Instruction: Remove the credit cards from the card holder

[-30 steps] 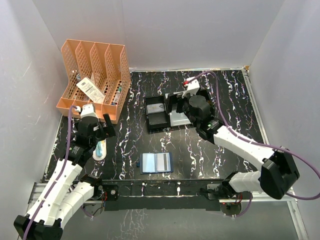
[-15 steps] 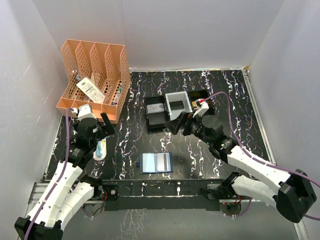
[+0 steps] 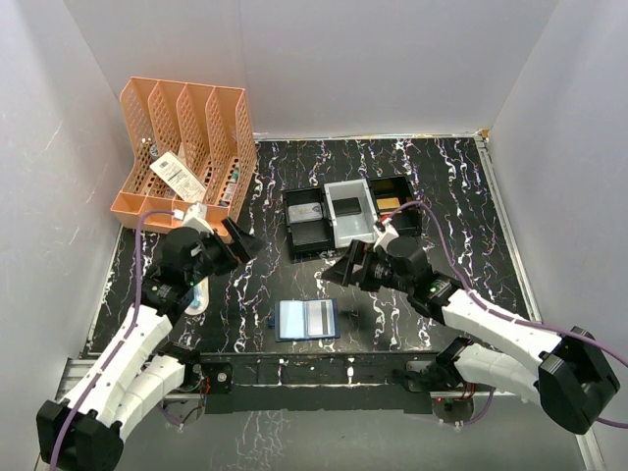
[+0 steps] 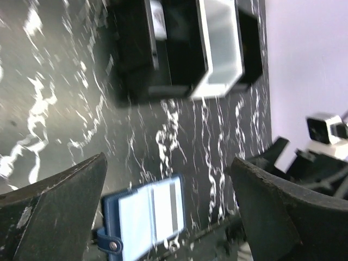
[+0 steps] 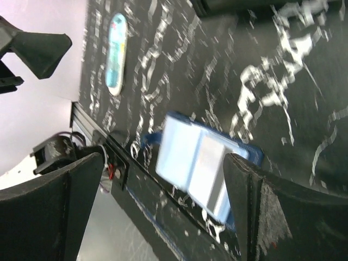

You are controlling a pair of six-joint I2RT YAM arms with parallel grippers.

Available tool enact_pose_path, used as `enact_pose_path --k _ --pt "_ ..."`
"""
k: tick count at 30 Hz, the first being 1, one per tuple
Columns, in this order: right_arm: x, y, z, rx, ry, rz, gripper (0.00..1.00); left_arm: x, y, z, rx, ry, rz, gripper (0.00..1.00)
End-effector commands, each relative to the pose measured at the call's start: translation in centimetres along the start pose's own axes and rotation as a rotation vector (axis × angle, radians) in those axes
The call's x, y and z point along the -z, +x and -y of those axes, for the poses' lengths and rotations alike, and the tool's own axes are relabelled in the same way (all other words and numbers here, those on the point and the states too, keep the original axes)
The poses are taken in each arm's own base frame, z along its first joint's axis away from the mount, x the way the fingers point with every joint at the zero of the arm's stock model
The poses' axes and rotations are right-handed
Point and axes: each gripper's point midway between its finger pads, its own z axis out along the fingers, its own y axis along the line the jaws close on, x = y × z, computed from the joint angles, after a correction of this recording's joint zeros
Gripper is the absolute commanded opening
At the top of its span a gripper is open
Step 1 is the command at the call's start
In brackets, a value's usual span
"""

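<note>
Open card holder [image 3: 307, 319] (print unreadable).

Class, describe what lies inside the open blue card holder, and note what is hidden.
The card holder lies open: pale inner faces, with a greyish card showing on one half. Any cards tucked deeper in slots are covered.

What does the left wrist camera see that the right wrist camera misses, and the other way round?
Only the left wrist view shows the grey tray. Only the right wrist view shows the pale blue oval case. Both show the open card holder lying on the black marbled table.
</note>
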Motion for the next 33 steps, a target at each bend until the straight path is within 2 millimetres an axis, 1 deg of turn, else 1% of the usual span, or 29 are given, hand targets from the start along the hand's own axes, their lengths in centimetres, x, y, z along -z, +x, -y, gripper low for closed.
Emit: enact_pose_path --k 1,3,5,7,10,14,17,19,21,24,28,31,33 --pt "0.8 2.6 1.3 -0.116 0.038 -0.076 0.89 0.6 5.3 3.5 0.072 0.276 -0.206 0.95" --pt "0.8 3.4 2.1 -0.130 0.068 -0.106 0.85 0.7 7.6 3.0 0.060 0.275 -0.277 0.93" --pt "0.8 3.7 2.6 -0.143 0.087 -0.113 0.84 0.7 9.4 2.7 0.020 0.258 -0.341 0.92" --pt "0.7 3.9 2.8 -0.154 0.093 -0.111 0.83 0.6 10.4 3.4 -0.030 0.253 -0.377 0.91" --pt "0.4 3.9 2.9 -0.165 0.097 -0.118 0.78 0.4 12.4 4.5 -0.098 0.258 -0.439 0.88" --pt "-0.1 4.3 2.8 -0.169 0.108 -0.150 0.69 0.1 15.0 3.4 -0.157 0.183 -0.510 0.78" --pt "-0.3 4.6 2.9 -0.175 0.115 -0.161 0.66 0.2 16.8 3.4 -0.186 0.190 -0.569 0.73" --pt "-0.5 4.8 3.0 -0.179 0.115 -0.167 0.63 0.1 17.5 2.9 -0.212 0.166 -0.603 0.69" --pt "-0.6 5.0 3.0 -0.184 0.116 -0.179 0.61 0.0 17.9 1.6 -0.247 0.091 -0.630 0.65" --pt "-0.9 5.2 2.9 -0.181 0.122 -0.202 0.60 0.0 18.4 -0.2 -0.291 -0.010 -0.680 0.62" --pt "-1.2 5.4 2.9 -0.170 0.135 -0.224 0.59 0.5 19.0 -1.2 -0.320 -0.047 -0.728 0.60" --pt "-1.4 5.6 2.5 -0.166 0.116 -0.234 0.57 1.0 19.3 -1.9 -0.333 -0.067 -0.746 0.57" --pt "-1.5 5.8 2.1 -0.162 0.103 -0.243 0.54 1.2 19.3 -2.2 -0.341 -0.073 -0.749 0.55"
